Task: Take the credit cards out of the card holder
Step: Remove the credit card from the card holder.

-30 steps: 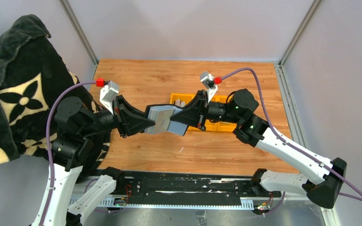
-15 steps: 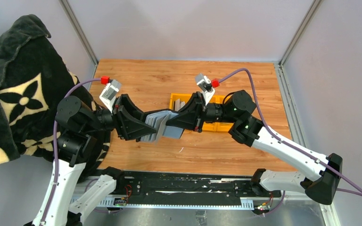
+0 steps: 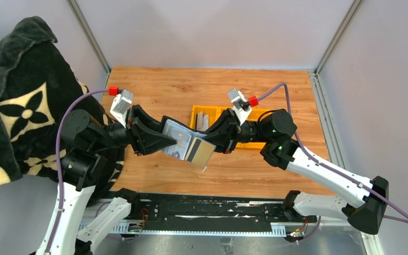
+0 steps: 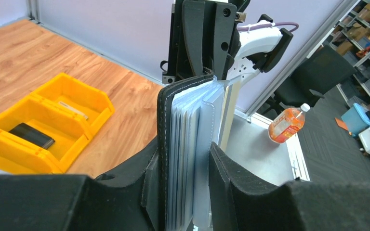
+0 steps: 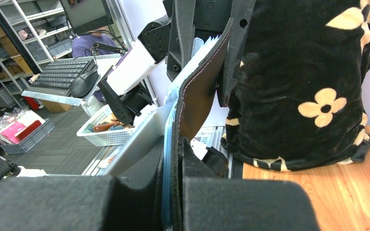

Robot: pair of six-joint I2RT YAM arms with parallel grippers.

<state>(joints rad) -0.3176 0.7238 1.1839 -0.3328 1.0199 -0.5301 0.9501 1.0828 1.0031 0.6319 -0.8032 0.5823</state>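
Currently card holder (image 3: 179,139) hangs open above counter (image 3: 244,170); left tool (image 4: 188,179) clamped on leather cover and sleeves; right tool (image 5: 173,168) pinching opposite flap; credit cards (image 3: 200,151) likely light, stiff and slippery in floppy clear sleeves; best pinched at an exposed edge.

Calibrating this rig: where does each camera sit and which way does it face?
Top external: above and behind the arms, looking down on the table; both arms show.
Left wrist: on the left arm, facing the right arm past yellow bins; own jaws clamp the card holder.
Right wrist: on the right arm, facing the left arm and blanket; own jaws pinch the card holder too.
Shared: all three see the card holder; wrist views face each other.
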